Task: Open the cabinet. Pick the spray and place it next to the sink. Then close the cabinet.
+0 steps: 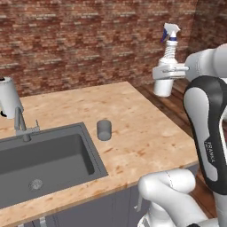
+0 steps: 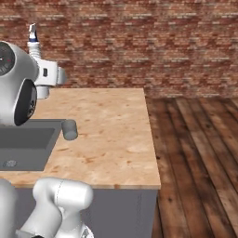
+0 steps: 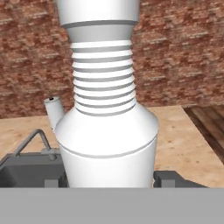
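Right up against my hand camera stands the spray (image 3: 106, 131), its ribbed white neck rising from a wide shoulder, upright. My jaws (image 1: 165, 72) are clamped on the spray's body: in the left base view the white fingers wrap it just below the ribbed neck, with the blue nozzle top above them and the bottle's base hanging free beneath. I hold the spray in the air, clear of the desk (image 1: 133, 119), well left of the desk's right edge. In the right base view the spray (image 2: 33, 42) shows just behind my wrist, nozzle up.

On the desk, a small grey cylinder (image 1: 104, 130) stands near the sink's right rim, apart from the spray. The sink (image 1: 44, 159) is a dark basin set into the desk on the left, with a drain in its floor. A grey faucet (image 1: 20, 124) rises at its back edge, and a white roll-like object (image 1: 9, 99) stands just behind that. A brick wall (image 2: 139, 42) runs behind everything.
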### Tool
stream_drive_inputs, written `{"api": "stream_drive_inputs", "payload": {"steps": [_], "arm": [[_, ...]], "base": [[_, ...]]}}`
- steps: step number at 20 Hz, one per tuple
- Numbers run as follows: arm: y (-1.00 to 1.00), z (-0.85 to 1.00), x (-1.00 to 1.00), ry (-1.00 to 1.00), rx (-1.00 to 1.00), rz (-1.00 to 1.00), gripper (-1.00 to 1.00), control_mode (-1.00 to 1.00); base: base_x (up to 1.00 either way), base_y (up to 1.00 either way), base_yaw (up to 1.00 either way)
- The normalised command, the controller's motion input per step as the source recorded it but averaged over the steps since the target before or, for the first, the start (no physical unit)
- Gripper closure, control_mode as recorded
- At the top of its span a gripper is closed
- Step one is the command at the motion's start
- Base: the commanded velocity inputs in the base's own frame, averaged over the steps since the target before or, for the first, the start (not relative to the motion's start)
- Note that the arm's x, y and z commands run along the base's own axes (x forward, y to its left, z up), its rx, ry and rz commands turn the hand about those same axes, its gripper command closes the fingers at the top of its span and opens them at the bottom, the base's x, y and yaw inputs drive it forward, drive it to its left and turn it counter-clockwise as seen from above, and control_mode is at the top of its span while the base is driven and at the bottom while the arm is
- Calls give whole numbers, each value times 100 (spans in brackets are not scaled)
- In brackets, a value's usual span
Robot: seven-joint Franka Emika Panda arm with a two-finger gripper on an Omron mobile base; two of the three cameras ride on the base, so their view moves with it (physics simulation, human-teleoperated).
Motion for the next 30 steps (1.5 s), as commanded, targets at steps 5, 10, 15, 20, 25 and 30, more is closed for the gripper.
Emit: {"api": "stream_drive_inputs", "payload": {"steps": [5, 10, 15, 20, 25, 30], "arm": [[0, 4, 100, 34, 0, 20, 100, -100], [-2, 0, 75, 19, 0, 42, 100, -100], [2, 0, 17, 1, 0, 37, 100, -100], [4, -21, 13, 0, 1, 32, 100, -100], [8, -73, 7, -11, 0, 24, 100, -100], [2, -72, 0, -14, 0, 20, 100, -100]], "base": [[0, 0, 0], [0, 0, 0], [0, 0, 0], [0, 0, 0], [0, 0, 0], [0, 0, 0]]}}
